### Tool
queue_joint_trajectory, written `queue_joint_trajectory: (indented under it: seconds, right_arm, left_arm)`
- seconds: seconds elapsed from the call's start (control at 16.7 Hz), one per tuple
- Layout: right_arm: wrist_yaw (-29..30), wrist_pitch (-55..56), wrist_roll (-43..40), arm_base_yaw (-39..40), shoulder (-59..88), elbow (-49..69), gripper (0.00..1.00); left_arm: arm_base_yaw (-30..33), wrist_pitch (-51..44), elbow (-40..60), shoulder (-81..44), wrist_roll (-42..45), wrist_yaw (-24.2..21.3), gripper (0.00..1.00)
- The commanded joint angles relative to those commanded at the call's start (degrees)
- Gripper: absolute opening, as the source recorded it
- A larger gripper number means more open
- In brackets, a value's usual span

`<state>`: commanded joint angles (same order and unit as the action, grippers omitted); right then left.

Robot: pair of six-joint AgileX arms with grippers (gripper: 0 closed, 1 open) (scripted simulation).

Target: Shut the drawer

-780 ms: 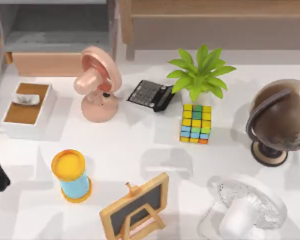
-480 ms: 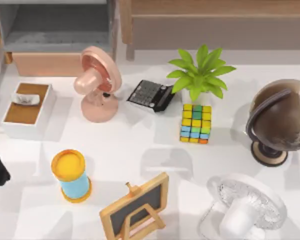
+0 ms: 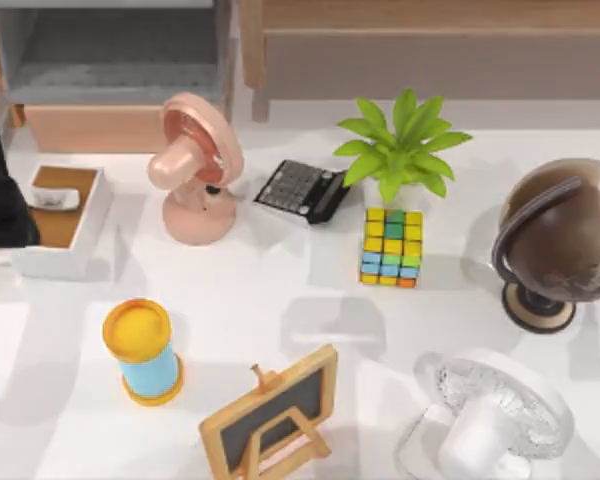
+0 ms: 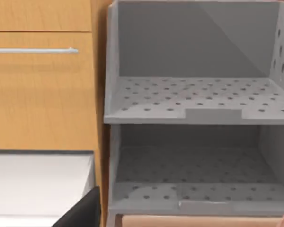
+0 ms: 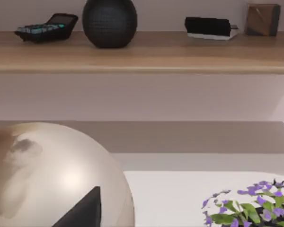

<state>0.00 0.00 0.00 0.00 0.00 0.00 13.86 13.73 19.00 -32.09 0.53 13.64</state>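
Observation:
A grey two-tier rack stands at the table's back left, with a light peach-wood panel below it; the open drawer is the white-lined one in the wooden cabinet to its left. My left gripper is a dark shape at the table's left edge, just in front of the panel's left end and over the small white box. In the left wrist view the rack's grey perforated shelves are ahead and to the right, with the panel's top edge close below them. My right arm stays parked off the right side, and its wrist view faces the globe.
A pink fan stands right in front of the panel's right end. A white box with a brown top lies under the left gripper. A calculator, plant, cube, globe, white fan, chalkboard and yellow-topped cylinder are spread across the table.
My left arm has moved along the table's left edge toward the back, from beside the yellow-topped cylinder to just in front of the drawer. Nothing else has moved.

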Motion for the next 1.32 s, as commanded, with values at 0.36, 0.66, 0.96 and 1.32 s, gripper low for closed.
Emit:
queue_joint_trajectory:
  seconds: [0.36, 0.66, 0.96, 1.32]
  right_arm:
    - [0.0, 0.0, 0.0, 0.0, 0.0, 0.0, 1.00]
    - [0.0, 0.0, 0.0, 0.0, 0.0, 0.0, 1.00]
    - [0.0, 0.0, 0.0, 0.0, 0.0, 0.0, 1.00]
    - [0.0, 0.0, 0.0, 0.0, 0.0, 0.0, 1.00]
  left_arm:
    - [6.9, 7.0, 9.6, -17.0, 0.2, 6.9, 1.00]
    - [7.7, 7.7, 10.6, -18.7, 0.2, 7.6, 1.00]
    - [4.3, 9.6, 8.9, -20.0, 3.7, 6.0, 1.00]
    - [-13.2, 22.5, 2.5, -30.8, 23.5, -4.6, 1.00]
